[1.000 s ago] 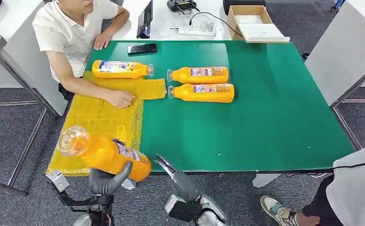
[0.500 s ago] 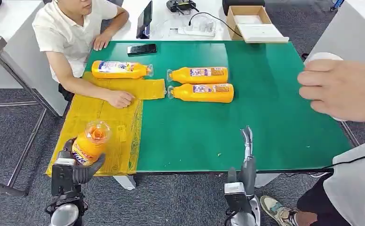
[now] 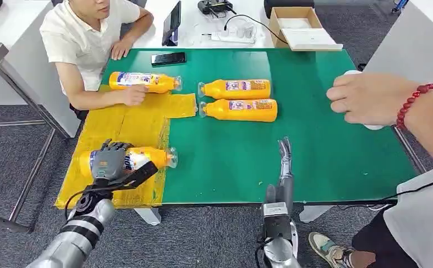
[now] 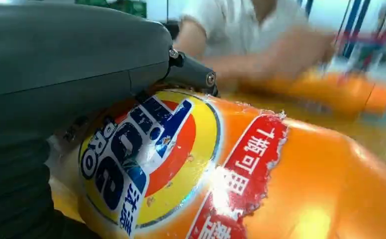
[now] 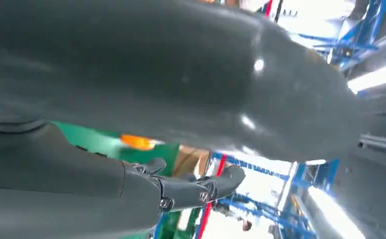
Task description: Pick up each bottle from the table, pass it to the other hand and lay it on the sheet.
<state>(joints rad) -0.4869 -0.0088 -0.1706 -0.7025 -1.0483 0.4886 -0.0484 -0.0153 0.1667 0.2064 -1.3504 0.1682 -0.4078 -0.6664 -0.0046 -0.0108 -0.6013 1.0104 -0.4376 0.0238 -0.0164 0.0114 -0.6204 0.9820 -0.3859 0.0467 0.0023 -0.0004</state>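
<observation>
- My left hand (image 3: 110, 160) wraps its fingers (image 3: 115, 147) over the orange plastic detergent bottle (image 3: 147, 157), which lies on its side on the crinkled yellow sheet (image 3: 119, 131).
- Letting go unevenly could roll this round bottle toward the sheet's edge.
- My right hand (image 3: 284, 162) holds nothing, fingers straight and together above the green table (image 3: 326, 145).
- Reaching for the two orange bottles (image 3: 237, 99), I could collide with a person's hand (image 3: 365, 97) hovering nearby.

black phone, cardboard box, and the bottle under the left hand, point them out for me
black phone (image 3: 168, 57), head view, middle of its dark screen
cardboard box (image 3: 276, 24), head view, its left wall
bottle under the left hand (image 3: 152, 157), head view, orange body between the label and the cap
</observation>
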